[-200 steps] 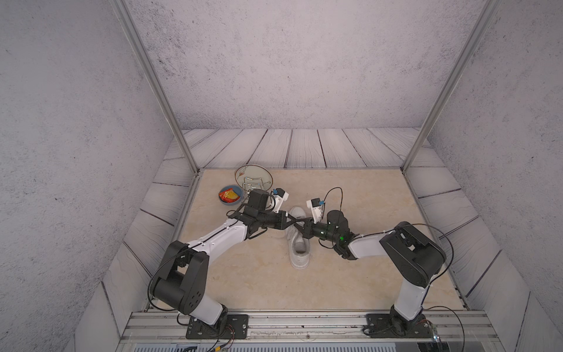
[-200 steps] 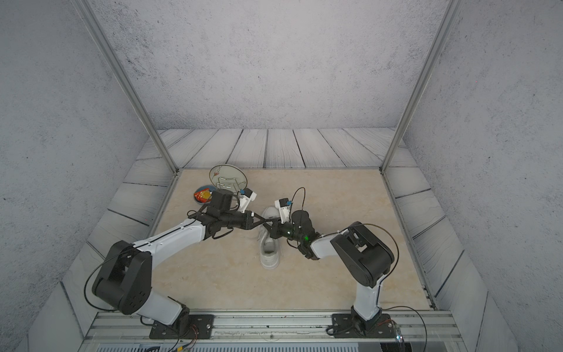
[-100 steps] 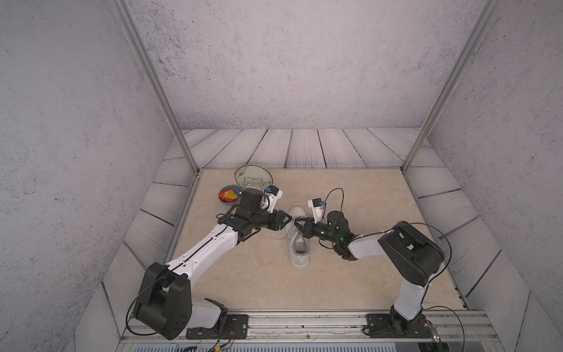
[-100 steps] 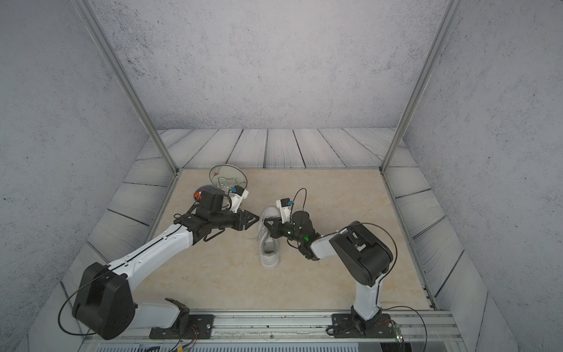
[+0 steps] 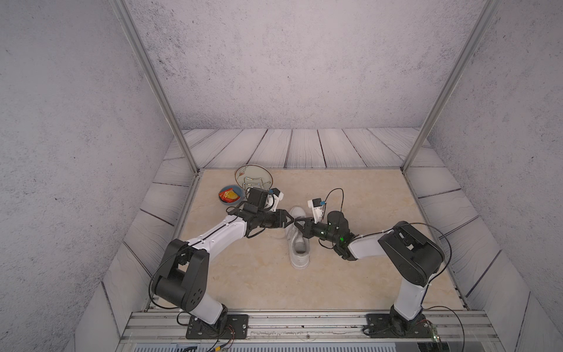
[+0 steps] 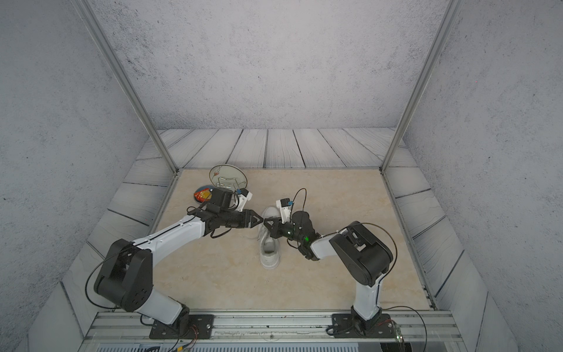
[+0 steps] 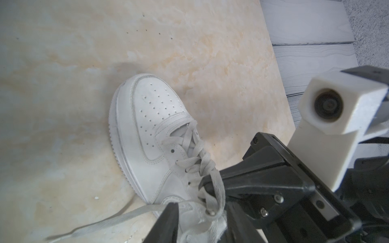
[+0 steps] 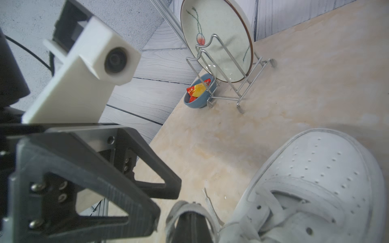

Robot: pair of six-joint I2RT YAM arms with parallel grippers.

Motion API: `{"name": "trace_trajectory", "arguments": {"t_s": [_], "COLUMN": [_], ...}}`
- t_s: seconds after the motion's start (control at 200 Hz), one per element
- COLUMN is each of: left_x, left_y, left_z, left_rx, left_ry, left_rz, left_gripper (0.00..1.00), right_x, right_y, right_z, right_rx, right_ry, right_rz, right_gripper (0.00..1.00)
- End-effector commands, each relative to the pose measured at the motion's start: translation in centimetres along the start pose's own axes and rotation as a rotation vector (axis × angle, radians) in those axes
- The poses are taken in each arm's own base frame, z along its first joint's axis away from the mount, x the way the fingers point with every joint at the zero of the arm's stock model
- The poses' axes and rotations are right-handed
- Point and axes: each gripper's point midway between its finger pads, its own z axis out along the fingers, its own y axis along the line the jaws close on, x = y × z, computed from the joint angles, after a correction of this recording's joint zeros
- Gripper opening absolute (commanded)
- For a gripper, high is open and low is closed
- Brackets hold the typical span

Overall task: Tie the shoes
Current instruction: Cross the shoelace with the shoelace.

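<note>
The shoes are one white sneaker (image 5: 299,243) (image 6: 270,247) lying mid-table, toe pointing away, also seen in the left wrist view (image 7: 151,130) and the right wrist view (image 8: 315,185). My two grippers meet tip to tip over its laces. The right gripper (image 8: 192,223) (image 5: 298,222) is shut, with a loop of white lace (image 7: 214,189) wrapped over its tip. The left gripper (image 7: 202,223) (image 5: 290,220) is open, its jaws standing either side of that loop and the shoe's collar. Another lace end (image 7: 105,221) trails loose on the table.
A plate on a wire rack (image 5: 253,178) (image 8: 216,40) stands at the back left. A blue bowl with red and yellow packets (image 5: 230,195) (image 8: 200,94) sits beside it, just behind the left wrist. Metal frame posts rise at the far table corners.
The left gripper has gone from shut to open. Its elbow swung out left and back, while the gripper stayed at the shoe. The right arm and the shoe have stayed put.
</note>
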Motion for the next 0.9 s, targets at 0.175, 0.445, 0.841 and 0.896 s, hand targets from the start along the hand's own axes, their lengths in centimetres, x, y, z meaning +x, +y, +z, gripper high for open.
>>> {"name": "trace_trajectory", "arguments": {"t_s": [0.175, 0.445, 0.841, 0.896], "left_x": [-2.2, -1.6, -0.4, -0.3], "left_y": [-0.1, 0.1, 0.8, 0.8], "left_z": [0.5, 1.4, 2.1, 2.1], "left_rx": [0.047, 0.095, 0.095, 0.099], "left_ry": [-0.057, -0.039, -0.009, -0.006], "left_rz": [-0.075, -0.127, -0.164, -0.172], "left_gripper": [0.31, 0.28, 0.2, 0.2], "right_x": [1.4, 1.4, 1.3, 1.3], "right_y": [-0.4, -0.3, -0.4, -0.4], "right_z": [0.2, 0.2, 0.3, 0.3], "right_rx": [0.011, 0.007, 0.011, 0.013], "right_ry": [0.033, 0.031, 0.026, 0.024], "right_rz": [0.001, 0.003, 0.005, 0.005], "right_gripper": [0.0, 0.0, 0.0, 0.0]}}
